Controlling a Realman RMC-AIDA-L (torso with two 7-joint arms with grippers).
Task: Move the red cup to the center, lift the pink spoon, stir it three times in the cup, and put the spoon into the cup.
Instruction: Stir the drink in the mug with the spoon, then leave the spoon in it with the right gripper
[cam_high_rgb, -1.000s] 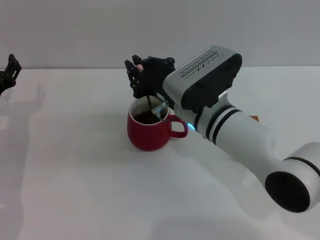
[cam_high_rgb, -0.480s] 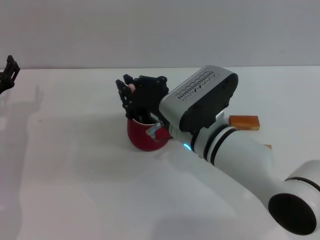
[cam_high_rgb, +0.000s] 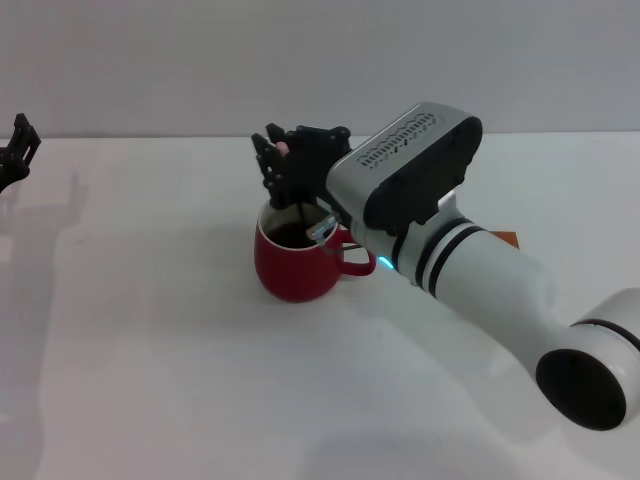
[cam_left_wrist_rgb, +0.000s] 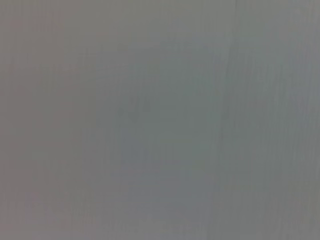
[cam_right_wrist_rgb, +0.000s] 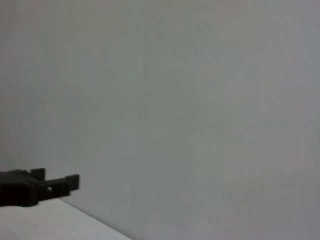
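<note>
The red cup (cam_high_rgb: 295, 265) stands on the white table (cam_high_rgb: 150, 350) near the middle, handle toward the right, with dark liquid inside. My right gripper (cam_high_rgb: 292, 168) hangs just above the cup's rim and is shut on the pink spoon (cam_high_rgb: 284, 147). The pink handle end shows at the top of the fingers. The thin neck runs down into the liquid, and the spoon's bowl is hidden in the cup. My left gripper (cam_high_rgb: 17, 148) is parked at the far left edge, away from the cup; it also shows in the right wrist view (cam_right_wrist_rgb: 37, 187).
The right arm's white forearm (cam_high_rgb: 470, 280) stretches across the right half of the table. A sliver of an orange wooden block (cam_high_rgb: 508, 238) shows behind it. The left wrist view shows only a blank grey surface.
The right gripper swung left and forward over the cup with the spoon, then came back to about where it was a second ago. The forearm again covers most of the wooden block.
</note>
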